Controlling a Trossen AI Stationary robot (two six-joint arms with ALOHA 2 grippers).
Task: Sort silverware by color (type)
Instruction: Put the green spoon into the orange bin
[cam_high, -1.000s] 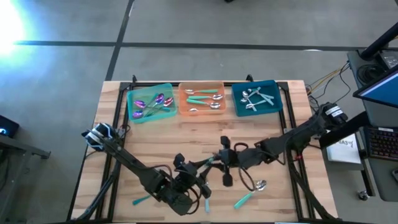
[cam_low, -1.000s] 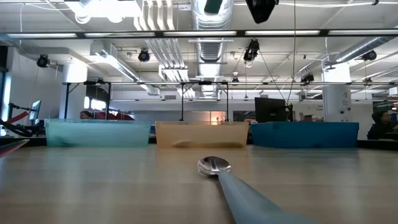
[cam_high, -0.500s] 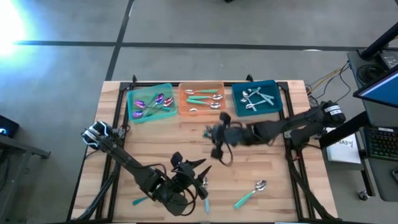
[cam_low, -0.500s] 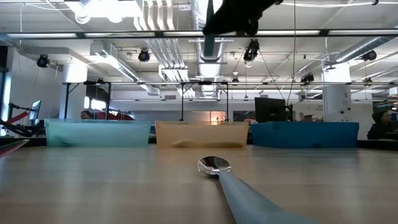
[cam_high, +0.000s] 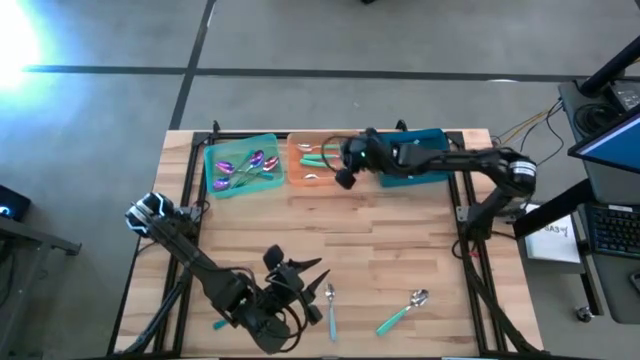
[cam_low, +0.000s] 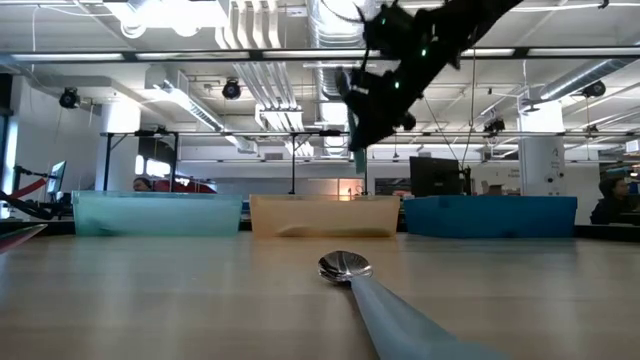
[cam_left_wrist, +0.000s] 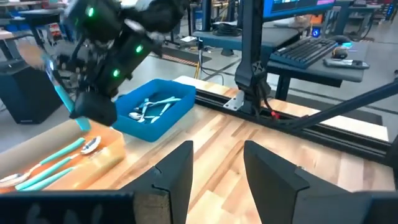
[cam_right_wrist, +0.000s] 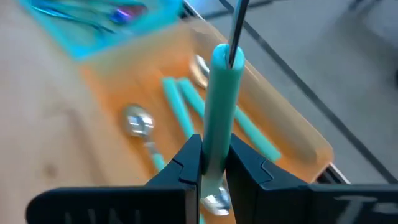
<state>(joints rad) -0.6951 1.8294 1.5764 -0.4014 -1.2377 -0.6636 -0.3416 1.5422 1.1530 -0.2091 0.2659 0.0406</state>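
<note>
A teal-handled spoon lies at the desk's near left edge, partly hidden by the left arm. Far left, the green tray holds the purple-headed spoons. The left end effector hangs over the near middle of the desk with its fingers parted and nothing between them. Just right of it a spoon lies on the wood, its handle pointing to the near edge; its head colour is hard to tell.

In the far middle, the orange tray holds silver-headed, teal-handled spoons. The right end effector hovers over this tray, fingers pinched narrow on the teal handle of a spoon, which hangs upright with its head up.

Farther right, another silver-headed spoon with a teal handle lies on the near desk, well apart from the trays. At the far right, the blue tray holds all-silver spoons.
</note>
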